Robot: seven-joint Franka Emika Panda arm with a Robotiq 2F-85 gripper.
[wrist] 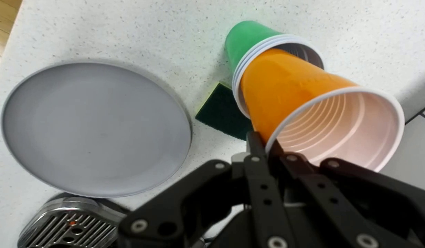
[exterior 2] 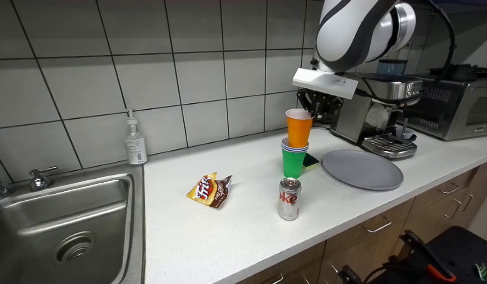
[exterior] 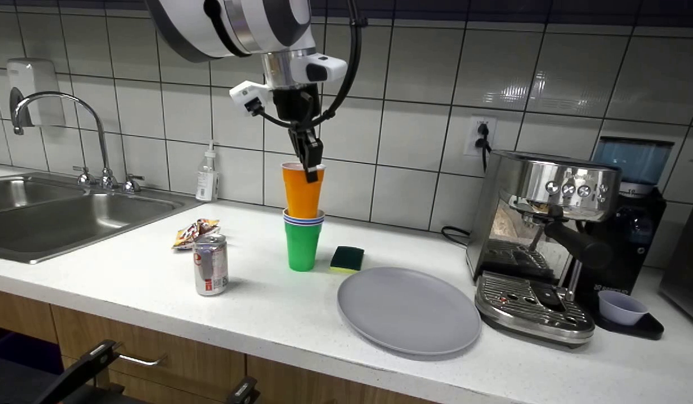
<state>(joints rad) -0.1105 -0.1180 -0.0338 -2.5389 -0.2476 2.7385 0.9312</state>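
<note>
My gripper (wrist: 265, 142) is shut on the rim of an orange cup (wrist: 284, 82), one finger outside the wall and one inside. The cup is upright with a pale, empty-looking inside. In both exterior views the orange cup (exterior: 302, 193) (exterior 2: 299, 132) stands above a stack of green cups (exterior: 303, 245) (exterior 2: 293, 163), its lower end inside the stack's mouth. How deep its bottom sits is hidden. In the wrist view the green stack (wrist: 248, 38) shows several nested white rims. A dark green and yellow sponge (wrist: 224, 112) lies beside the stack.
A grey plate (exterior: 408, 311) lies near the coffee machine (exterior: 548, 185). A silver soda can (exterior 2: 289, 199) stands toward the counter's front edge. A chip bag (exterior 2: 211, 191) lies between the can and the sink (exterior 2: 135, 236). A soap bottle (exterior 2: 135, 144) stands by the tiled wall.
</note>
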